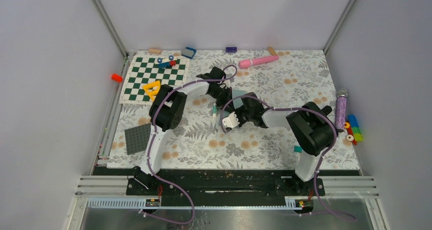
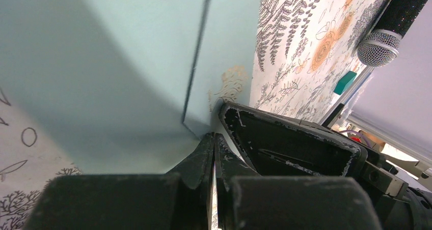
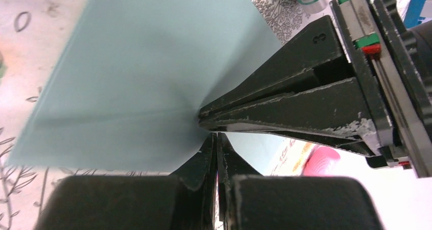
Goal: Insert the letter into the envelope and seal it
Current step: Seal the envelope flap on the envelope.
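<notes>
The grey-teal envelope (image 2: 102, 62) is held bent a little off the flowered cloth and fills both wrist views; one folded edge (image 2: 197, 57) runs across it. My left gripper (image 2: 214, 137) is shut, its tips pinching the thin edge of the envelope. My right gripper (image 3: 216, 136) is shut too, tips against the envelope (image 3: 137, 72), right beside the left one's fingers (image 3: 295, 95). In the top view both wrists meet mid-table over the envelope (image 1: 240, 94), mostly covering it. The letter shows in no view.
A chequered board (image 1: 155, 77) with small toys lies back left and a dark studded plate (image 1: 137, 138) front left. A pink cylinder (image 1: 258, 61) is at the back. A glittery microphone (image 1: 341, 110), coloured blocks (image 1: 352, 130) and a teal block (image 1: 297, 149) are on the right.
</notes>
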